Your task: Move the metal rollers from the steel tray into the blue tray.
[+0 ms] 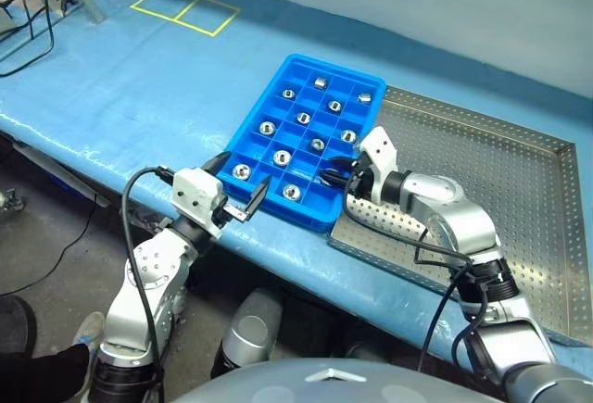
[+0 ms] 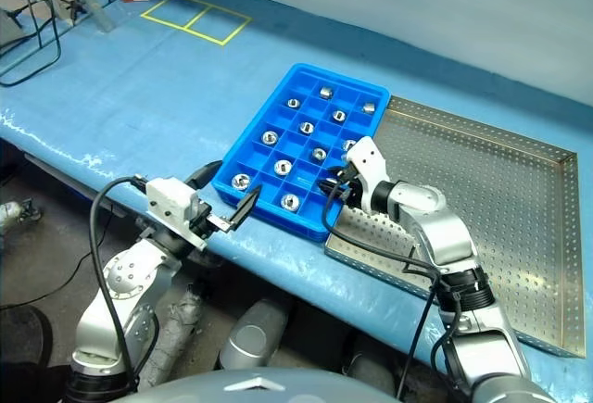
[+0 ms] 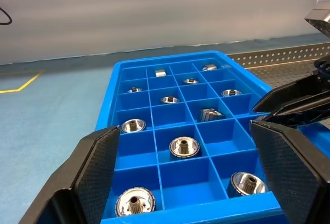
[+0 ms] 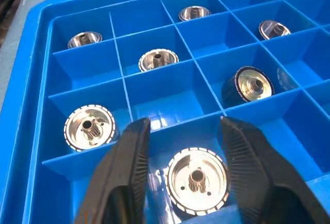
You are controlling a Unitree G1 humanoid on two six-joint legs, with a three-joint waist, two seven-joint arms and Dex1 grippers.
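Note:
The blue tray (image 1: 248,116) sits on the table with its right side against the steel tray (image 1: 519,199). Several metal rollers (image 1: 292,192) lie one to a compartment across the blue tray. My right gripper (image 4: 184,126) hangs over the blue tray's near right corner, open. A roller (image 4: 197,181) rests on the compartment floor just below and between its fingers. My left gripper (image 3: 185,131) is open and empty at the tray's near left edge, pointing level across the compartments. In the left wrist view, the right gripper's black fingers (image 3: 299,103) show over the tray's right side.
The blue-covered table (image 1: 120,88) stretches to the left of the trays, with yellow taped squares (image 1: 185,9) at its far side. Its front edge (image 1: 102,171) runs just under my left gripper. A grey wall (image 1: 445,5) stands behind the trays.

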